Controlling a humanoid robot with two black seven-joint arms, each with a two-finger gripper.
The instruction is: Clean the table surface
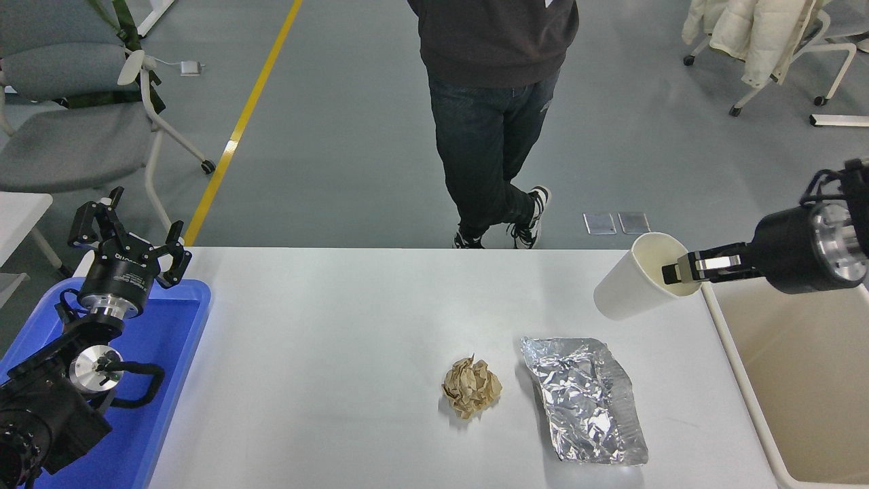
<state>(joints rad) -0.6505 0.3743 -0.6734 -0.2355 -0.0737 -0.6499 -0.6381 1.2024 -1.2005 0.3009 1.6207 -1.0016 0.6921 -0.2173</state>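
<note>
The white table surface (339, 353) fills the middle of the head view. On it lie a crumpled brown paper ball (472, 387) and a crinkled silver foil bag (585, 401). My right gripper (675, 272) is shut on the rim of a white paper cup (631, 288), one finger inside it. It holds the cup tilted in the air above the table's far right corner, beside the beige bin (804, 367). My left gripper (129, 238) is open and parked at the lower left, over the blue tray (170, 339).
A person in dark jeans (485, 129) stands at the table's far side. A grey chair stands at the far left, another chair with a white coat (760, 41) at the far right.
</note>
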